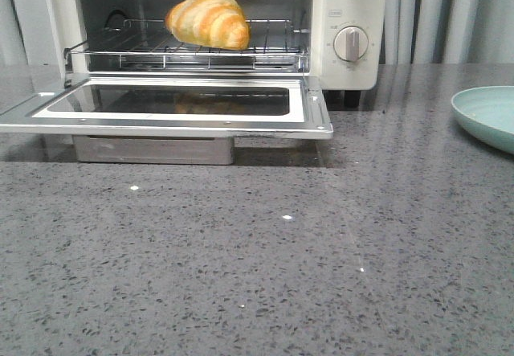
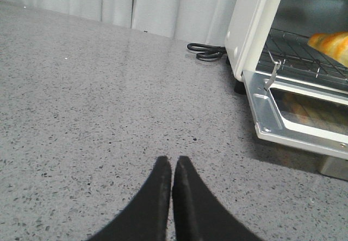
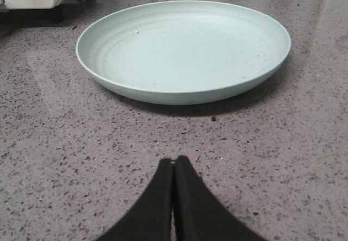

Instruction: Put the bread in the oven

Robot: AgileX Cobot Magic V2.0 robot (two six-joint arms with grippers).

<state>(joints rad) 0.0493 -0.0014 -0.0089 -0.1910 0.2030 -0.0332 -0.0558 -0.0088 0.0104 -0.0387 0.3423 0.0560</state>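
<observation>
The bread (image 1: pixel 210 20), a golden-brown striped roll, lies on the wire rack (image 1: pixel 193 51) inside the cream-white oven (image 1: pixel 345 18), whose glass door (image 1: pixel 169 103) is folded down flat. In the left wrist view a corner of the bread (image 2: pixel 331 45) shows on the rack of the oven (image 2: pixel 253 29). My left gripper (image 2: pixel 172 162) is shut and empty over bare counter, to the left of the oven. Holding nothing, my right gripper (image 3: pixel 174 161) is shut just in front of a pale green plate. Neither gripper appears in the front view.
A pale green plate (image 1: pixel 490 115) sits at the right on the speckled grey counter (image 1: pixel 257 259); in the right wrist view the plate (image 3: pixel 185 50) holds nothing. A black power cord (image 2: pixel 206 50) lies behind the oven's left side. Curtains hang at the back.
</observation>
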